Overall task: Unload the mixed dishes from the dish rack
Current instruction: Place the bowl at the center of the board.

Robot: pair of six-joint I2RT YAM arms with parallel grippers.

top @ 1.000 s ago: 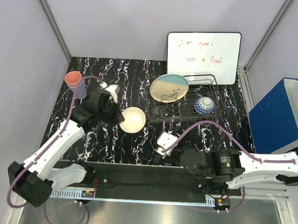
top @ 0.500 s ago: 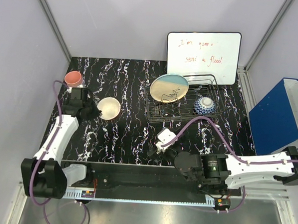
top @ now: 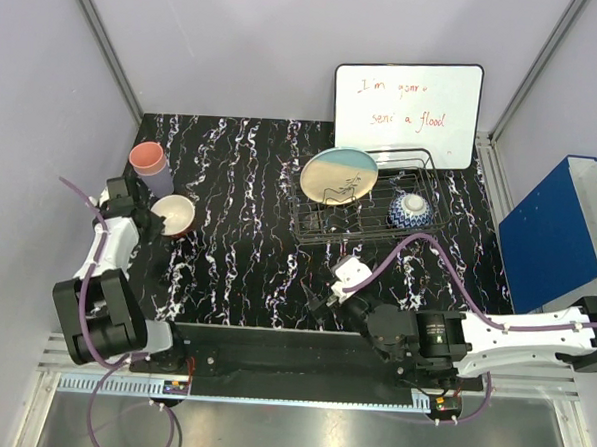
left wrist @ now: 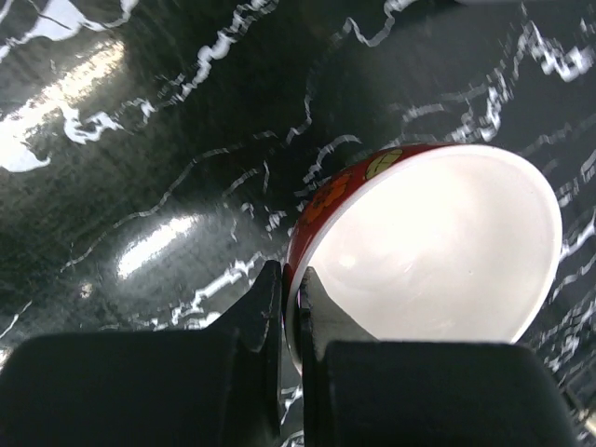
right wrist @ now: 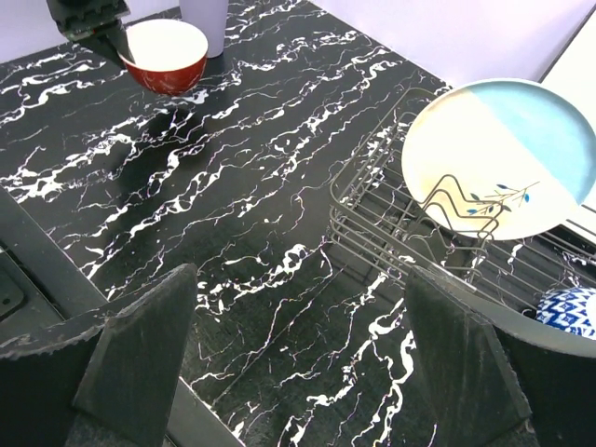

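Observation:
The red bowl with a cream inside (top: 174,215) (left wrist: 438,251) (right wrist: 166,51) is at the far left, low over the black marble table; whether it touches the table I cannot tell. My left gripper (top: 146,222) (left wrist: 293,284) is shut on its rim, one finger inside and one outside. Just behind it, a salmon-pink cup (top: 147,157) appears nested in a lavender cup (top: 163,183) (right wrist: 205,19). The black wire dish rack (top: 374,222) (right wrist: 372,214) holds the upright light-blue-and-cream plate (top: 338,176) (right wrist: 494,158) and a blue-and-white bowl (top: 411,209) (right wrist: 568,312). My right gripper (top: 321,303) (right wrist: 298,279) hangs open and empty, in front of the rack.
A whiteboard with red writing (top: 407,101) leans behind the rack. A blue bin (top: 553,237) stands off the table at the right. The black base rail (top: 272,347) runs along the near edge.
My left arm has swung left with the red bowl, from near the table's middle to beside the cups. The right gripper has shifted slightly and stays open.

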